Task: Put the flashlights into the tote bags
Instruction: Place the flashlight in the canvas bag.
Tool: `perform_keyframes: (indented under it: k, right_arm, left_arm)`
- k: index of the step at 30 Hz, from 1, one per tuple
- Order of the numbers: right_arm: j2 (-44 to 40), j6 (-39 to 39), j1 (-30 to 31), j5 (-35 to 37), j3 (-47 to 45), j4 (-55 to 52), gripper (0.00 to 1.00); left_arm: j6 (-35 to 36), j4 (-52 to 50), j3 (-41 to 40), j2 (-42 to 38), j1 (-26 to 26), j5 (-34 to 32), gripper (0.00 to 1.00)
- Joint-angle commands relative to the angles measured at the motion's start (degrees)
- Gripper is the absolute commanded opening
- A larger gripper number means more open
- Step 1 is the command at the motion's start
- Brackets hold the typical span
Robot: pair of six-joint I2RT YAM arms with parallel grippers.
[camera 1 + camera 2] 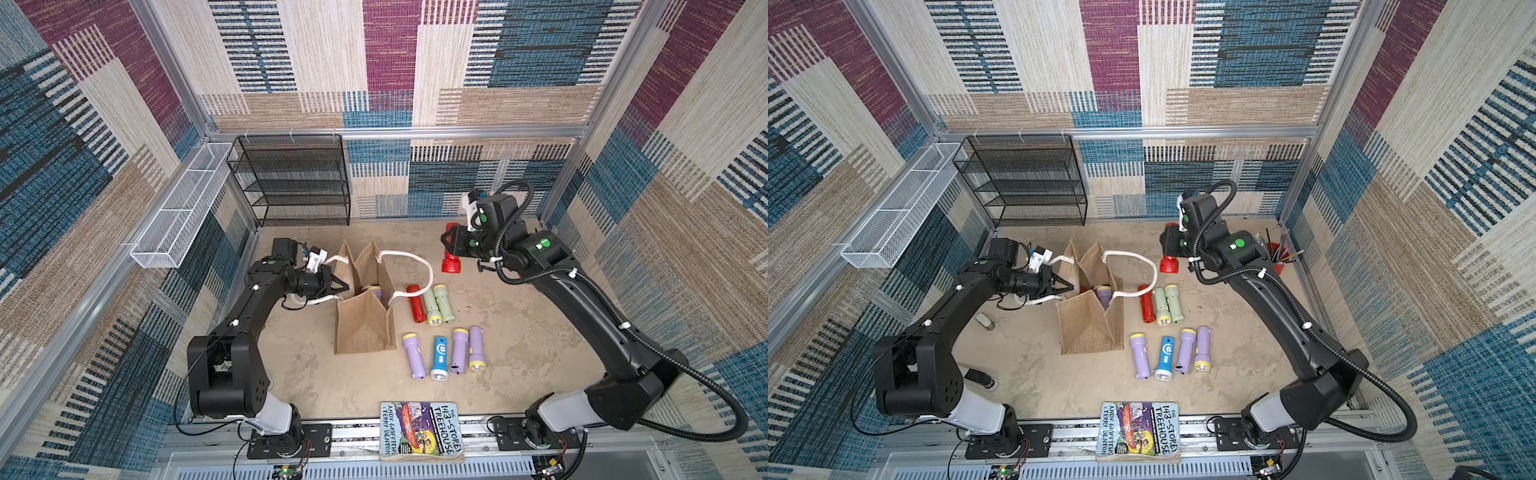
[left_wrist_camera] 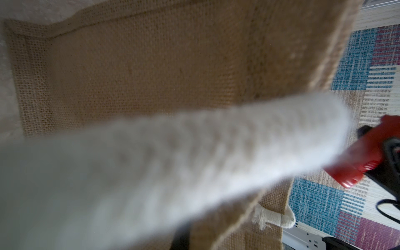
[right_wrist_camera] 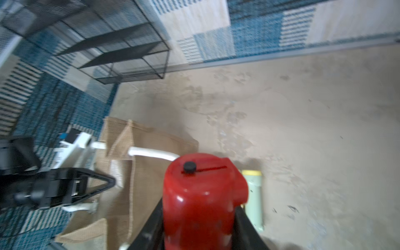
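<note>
Holds a red flashlight (image 1: pixel 451 264) roughly upright, head down, in the right end effector (image 1: pixel 450 245) above the counter (image 1: pixel 519 332), right of and behind the open tote bag (image 1: pixel 365 328), and clenches the bag's left rim in the nearer left end effector (image 1: pixel 338 286).

**My work cell: surroundings**

- Walls (image 1: pixel 390 62): three about me, the back and both sides. All are clad in woven patchwork of blue, plum, tan and cream, striped in places.
- Frame (image 1: pixel 395 134): bare aluminium rails along the wall joins and corners.
- Counter (image 1: pixel 519 353): tan, mottled, matt, stained in patches.
- Black wire-mesh rack (image 1: pixel 295 183): tiered shelves, hung from the back rail above my counter in the far left corner, against the back wall.
- White wire-mesh basket (image 1: pixel 183 208): long, divided into compartments, mounted along the left side rail, just beside the rack.
- Light: even, with soft shadows.
</note>
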Motion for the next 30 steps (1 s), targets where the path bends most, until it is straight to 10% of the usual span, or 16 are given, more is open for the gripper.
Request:
perform_keyframes:
  k: [1,13,30]
  right_arm:
    - [5.7,-2.6,3.2,-6.1,7.3,5.9,0.36]
    - [34.0,-5.3,11.5,-18.1,39.0,-0.4,0.33]
    - [28.4,-10.3,13.6,-24.2,7.0,13.1,0.33]
  left_arm:
    - [-0.1,-0.2,0.5,-0.3,0.0,0.6,0.03]
    - [-3.8,6.8,-2.3,-3.6,0.0,8.1,0.03]
    - [-8.1,12.7,-4.9,-2.9,0.2,12.3,0.02]
